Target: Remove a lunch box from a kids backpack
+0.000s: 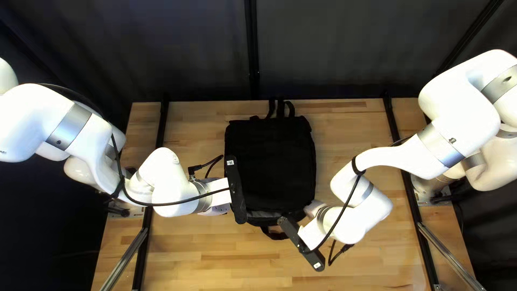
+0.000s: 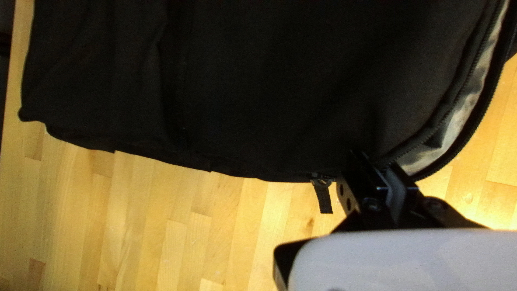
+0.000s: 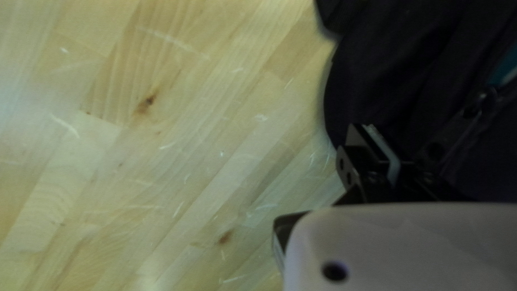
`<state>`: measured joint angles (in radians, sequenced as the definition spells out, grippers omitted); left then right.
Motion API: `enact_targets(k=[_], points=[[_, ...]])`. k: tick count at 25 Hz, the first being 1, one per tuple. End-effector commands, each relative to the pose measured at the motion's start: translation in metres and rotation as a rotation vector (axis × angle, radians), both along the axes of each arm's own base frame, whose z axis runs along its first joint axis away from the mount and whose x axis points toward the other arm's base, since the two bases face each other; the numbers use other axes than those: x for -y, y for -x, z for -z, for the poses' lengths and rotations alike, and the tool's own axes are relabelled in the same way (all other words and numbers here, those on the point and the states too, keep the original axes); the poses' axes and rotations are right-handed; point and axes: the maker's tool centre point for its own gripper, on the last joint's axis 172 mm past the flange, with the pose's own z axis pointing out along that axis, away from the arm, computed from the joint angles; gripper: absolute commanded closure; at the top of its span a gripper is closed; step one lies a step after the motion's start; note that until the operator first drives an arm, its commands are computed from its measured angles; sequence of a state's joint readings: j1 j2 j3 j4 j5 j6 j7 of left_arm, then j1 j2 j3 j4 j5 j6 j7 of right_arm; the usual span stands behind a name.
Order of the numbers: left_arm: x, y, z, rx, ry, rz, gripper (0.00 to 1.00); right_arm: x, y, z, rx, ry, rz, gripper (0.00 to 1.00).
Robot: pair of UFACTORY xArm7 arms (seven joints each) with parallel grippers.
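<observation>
Apparently, the left gripper (image 1: 221, 201) had the backpack's (image 1: 269, 161) edge pinched.
The backpack lay partly unzipped on the table (image 1: 194, 258), something teal (image 3: 507, 69) inside; the right gripper (image 1: 309, 235) was closed beside it.

A hand could pass over the wooden tabletop (image 1: 347, 126) just right of the backpack (image 1: 269, 161) in the top left view, though the right arm (image 1: 371, 202) bars the way lower down. The left gripper (image 1: 236, 188) blocks the bag's left side, the right gripper (image 1: 301, 243) its lower right corner; the unzipped gap (image 2: 458, 125) leaves a narrow way in.
</observation>
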<state>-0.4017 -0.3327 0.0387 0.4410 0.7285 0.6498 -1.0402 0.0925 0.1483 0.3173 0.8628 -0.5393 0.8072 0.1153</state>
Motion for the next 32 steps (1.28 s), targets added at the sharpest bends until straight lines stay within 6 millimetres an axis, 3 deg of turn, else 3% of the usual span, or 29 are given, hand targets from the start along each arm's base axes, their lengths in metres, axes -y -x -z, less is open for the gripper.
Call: enact_targets(k=[1,16,32], points=[[0.000,-0.001,0.000,-0.001,-0.001,0.002,1.00,0.011,0.007,0.000,-0.001,-0.004,0.016,1.00],[0.001,-0.006,-0.004,0.000,-0.001,0.007,1.00,0.051,0.033,-0.005,-0.017,-0.013,0.045,1.00],[0.002,-0.006,-0.005,0.001,-0.002,0.009,1.00,0.107,0.034,-0.010,-0.011,-0.030,0.052,1.00]])
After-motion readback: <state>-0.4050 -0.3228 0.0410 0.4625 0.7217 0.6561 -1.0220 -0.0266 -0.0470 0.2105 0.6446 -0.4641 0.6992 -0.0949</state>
